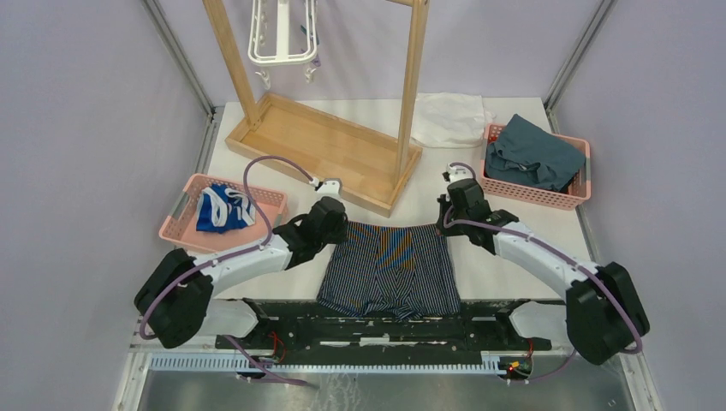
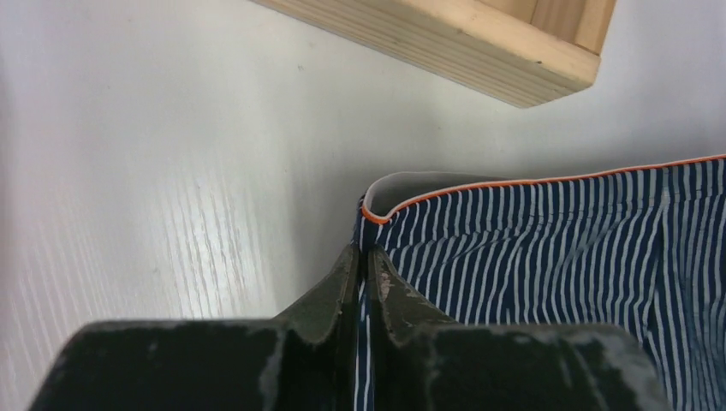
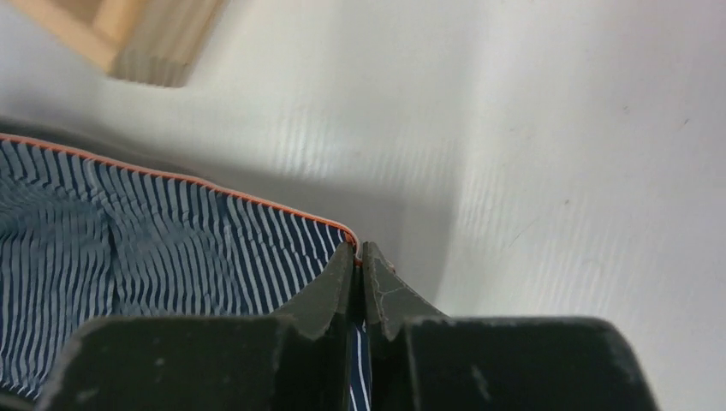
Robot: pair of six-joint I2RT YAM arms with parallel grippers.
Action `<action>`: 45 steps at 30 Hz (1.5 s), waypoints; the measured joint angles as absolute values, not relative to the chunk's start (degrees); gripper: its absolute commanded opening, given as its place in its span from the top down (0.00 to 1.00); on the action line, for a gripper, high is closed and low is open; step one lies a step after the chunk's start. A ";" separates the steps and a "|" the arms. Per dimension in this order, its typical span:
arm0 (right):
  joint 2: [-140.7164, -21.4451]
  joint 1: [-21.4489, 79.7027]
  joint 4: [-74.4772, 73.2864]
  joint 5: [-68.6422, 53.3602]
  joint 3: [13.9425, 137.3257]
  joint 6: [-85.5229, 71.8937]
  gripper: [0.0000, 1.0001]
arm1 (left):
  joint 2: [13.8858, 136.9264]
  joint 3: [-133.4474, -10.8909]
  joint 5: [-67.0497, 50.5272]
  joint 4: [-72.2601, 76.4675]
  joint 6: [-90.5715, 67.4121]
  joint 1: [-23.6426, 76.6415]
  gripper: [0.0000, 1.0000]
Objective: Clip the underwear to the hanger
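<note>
On the white counter [image 1: 479, 274], just in front of the wooden rack [image 1: 318, 147], lying flat and spread out: the underwear [image 1: 389, 270], waistband toward the rack, legs pointing away from it. Hanging high between the rack's posts, well apart from the cloth: the hanger [image 1: 282, 38]. Clamping one waistband corner apiece, to either side of the rack's near base corner: the left pincer [image 2: 364, 257] and the right pincer [image 3: 358, 253], each gripping only a thin fold of fabric.

Probably risking a slip on the way up toward the rack's top, with so little cloth sitting between the tips; losing one corner, then dragging the garment lopsided. Risking, too, a snag against the rack's base edge or posts.

Showing pale, grained, square-edged timber in the rack; a smooth, faintly streaked counter; soft navy weave with fine light pinstripes and a narrow orange trim [image 2: 514, 181]; slim white plastic in the hanger; dark, scuffed, tapering fingers [image 2: 334, 291].
</note>
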State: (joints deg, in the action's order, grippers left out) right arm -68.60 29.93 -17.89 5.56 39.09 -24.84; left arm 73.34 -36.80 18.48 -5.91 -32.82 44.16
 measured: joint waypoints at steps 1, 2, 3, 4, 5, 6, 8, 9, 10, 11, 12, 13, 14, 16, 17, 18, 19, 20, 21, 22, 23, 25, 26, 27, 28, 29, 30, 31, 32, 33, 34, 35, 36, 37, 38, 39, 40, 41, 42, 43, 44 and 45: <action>-70.48 28.64 -16.49 5.08 39.09 -24.53 0.81 | 74.52 -36.80 19.25 -4.32 -32.01 44.16 0.83; -72.07 27.66 -15.46 4.71 39.09 -24.23 0.78 | 75.42 -36.80 19.57 -3.51 -31.55 44.16 0.79; -73.91 26.57 -14.48 4.27 39.09 -23.92 0.75 | 76.60 -36.77 20.05 -2.37 -30.92 44.12 0.76; -74.91 26.02 -13.87 4.01 39.09 -23.81 0.72 | 77.52 -36.75 20.60 -1.56 -30.46 44.12 0.74; -75.79 25.56 -13.37 3.79 39.09 -23.62 0.69 | 78.22 -36.73 20.99 -1.04 -30.22 44.12 0.71; -76.23 25.23 -13.04 3.57 39.09 -23.51 0.66 | 78.94 -36.71 21.43 -0.51 -29.93 44.12 0.67; -76.47 24.53 -12.40 3.66 39.16 -23.05 0.61 | 79.85 -36.71 22.50 0.16 -29.43 43.99 0.57; -76.44 24.34 -12.36 3.77 39.31 -23.03 0.57 | 79.99 -36.71 22.83 0.36 -29.17 43.79 0.52; -76.40 24.08 -12.43 4.16 39.59 -22.79 0.54 | 79.99 -36.71 23.14 0.38 -28.95 43.59 0.48; -76.34 23.79 -12.49 4.60 39.92 -22.70 0.52 | 79.99 -36.80 23.70 0.36 -28.56 43.31 0.45; -76.09 23.49 -12.67 5.17 40.34 -22.59 0.50 | 79.96 -37.01 24.12 0.23 -28.21 42.87 0.41; -75.64 23.27 -12.93 5.58 40.73 -22.48 0.47 | 79.96 -37.28 24.49 0.01 -28.03 42.54 0.37; -74.78 23.05 -13.50 6.20 41.30 -22.26 0.44 | 79.85 -37.71 25.12 -0.51 -27.75 42.09 0.34; -72.47 22.76 -14.59 7.05 41.98 -22.15 0.39 | 78.98 -38.28 25.69 -1.15 -27.62 41.34 0.28; -70.78 22.72 -15.18 7.60 42.15 -22.13 0.37 | 78.15 -38.28 25.76 -1.28 -27.59 41.04 0.25; -68.88 22.70 -15.75 7.88 42.19 -22.22 0.35 | 77.21 -38.28 25.45 -1.43 -27.55 40.73 0.23; -67.51 22.70 -16.14 7.97 42.19 -22.22 0.35 | 76.29 -38.26 24.84 -1.41 -27.53 40.49 0.22; -65.52 22.70 -16.88 7.84 42.19 -22.33 0.34 | 75.50 -38.20 23.70 -1.32 -27.51 40.36 0.21; -64.18 22.70 -17.61 7.70 42.19 -22.52 0.33 | 74.89 -38.00 21.93 -0.99 -27.46 40.27 0.20; -62.76 22.70 -18.41 7.31 42.19 -22.79 0.32 | 74.56 -37.65 20.23 -0.54 -27.44 40.25 0.19; -61.98 22.68 -19.00 6.83 42.19 -23.05 0.31 | 74.46 -36.99 18.17 0.36 -27.40 40.25 0.18; -61.45 22.63 -20.71 5.56 42.19 -23.86 0.29 | 74.70 -34.85 14.63 1.89 -27.40 40.25 0.18; -61.73 22.59 -21.43 4.95 42.19 -24.16 0.28 | 75.00 -34.02 13.78 2.07 -27.40 40.27 0.18; -62.39 22.59 -22.20 4.38 42.19 -24.43 0.28 | 75.48 -33.26 13.02 2.28 -27.40 40.27 0.18; -63.46 22.59 -22.79 3.55 42.19 -24.69 0.28 | 76.36 -32.51 12.34 2.48 -27.40 40.27 0.17; -64.79 22.48 -23.24 2.83 42.19 -24.84 0.28 | 77.30 -32.08 11.75 2.66 -27.40 40.25 0.18; -66.35 22.44 -23.57 2.02 42.19 -25.06 0.28 | 78.35 -31.79 11.44 2.81 -27.40 40.25 0.18; -67.70 22.37 -23.75 1.41 42.19 -25.23 0.28 | 79.29 -31.75 11.35 2.96 -27.40 40.25 0.17; -69.08 22.33 -23.88 0.97 42.17 -25.41 0.28 | 80.12 -31.75 11.27 3.29 -27.40 40.21 0.18; -70.63 22.22 -23.90 0.30 42.13 -25.65 0.28 | 80.93 -31.77 11.27 3.84 -27.40 40.14 0.18; -71.92 22.11 -23.79 -0.12 42.02 -25.74 0.28 | 81.30 -31.90 11.07 4.43 -27.35 40.01 0.18; -72.90 22.00 -23.59 -0.38 41.85 -25.87 0.28 | 81.62 -32.01 10.76 4.93 -27.33 39.81 0.18; -73.97 21.78 -23.40 -0.73 41.63 -25.96 0.29 | 82.00 -32.18 10.46 5.41 -27.33 39.55 0.18; -74.83 21.54 -23.09 -1.08 41.45 -26.13 0.29 | 82.39 -32.32 10.20 6.02 -27.33 39.24 0.18; -75.68 21.26 -22.72 -1.50 41.25 -26.26 0.30 | 82.76 -32.45 10.00 6.57 -27.31 38.98 0.18; -76.55 20.91 -22.11 -1.89 40.97 -26.46 0.31 | 83.20 -32.64 9.47 7.27 -27.29 38.57 0.19; -77.41 20.51 -21.43 -2.46 40.73 -26.74 0.32 | 83.53 -32.75 9.04 7.77 -27.27 38.24 0.19; -78.22 20.10 -20.86 -2.90 40.51 -26.98 0.32 | 83.83 -32.88 8.56 8.34 -27.14 37.85 0.21; -79.05 19.70 -20.25 -3.31 40.34 -27.22 0.33 | 84.14 -32.95 8.01 8.88 -26.89 37.43 0.23; -79.70 19.35 -19.86 -3.70 40.23 -27.40 0.34 | 84.38 -32.97 7.42 9.34 -26.76 37.08 0.26; -80.25 19.05 -19.49 -4.21 40.16 -27.64 0.36 | 84.64 -33.01 6.92 9.85 -26.68 36.64 0.28; -80.68 18.79 -18.94 -4.58 40.10 -27.83 0.36 | 84.86 -33.04 6.28 10.28 -26.65 36.21 0.32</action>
State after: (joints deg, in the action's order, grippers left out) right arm -80.68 18.79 -18.94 -4.58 40.10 -27.83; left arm 84.86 -33.04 6.28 10.28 -26.65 36.21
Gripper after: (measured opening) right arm 0.662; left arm 0.756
